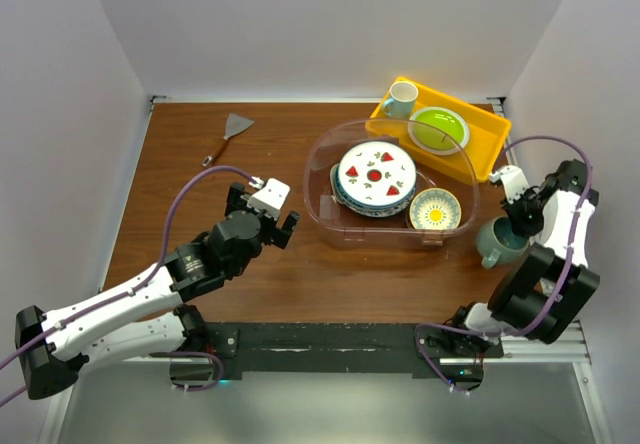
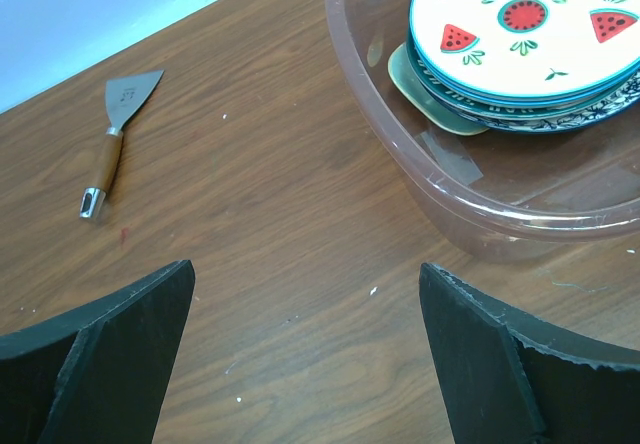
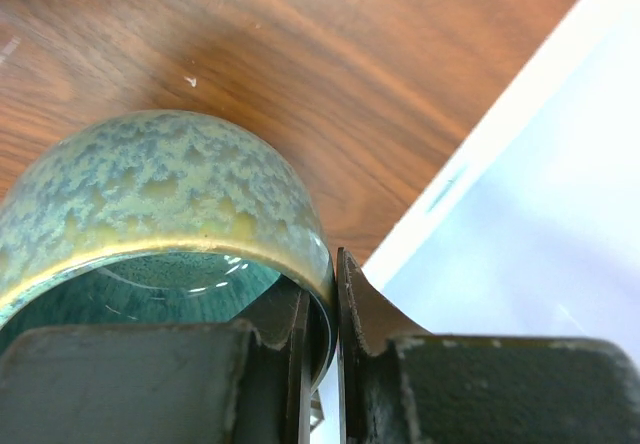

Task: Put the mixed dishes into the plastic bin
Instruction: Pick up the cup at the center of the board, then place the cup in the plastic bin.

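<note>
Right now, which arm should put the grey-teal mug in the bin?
Right. The right hand is shut on the rim of the grey-teal mug, beside the plastic bin; the left hand is open, across the bin.

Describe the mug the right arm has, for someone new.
Find the clear plastic bin mid-table. Off its right end, on the bare table, sits the grey-teal mug, rim pinched by the right pincer. The other mug is white, in the yellow tray.
</note>
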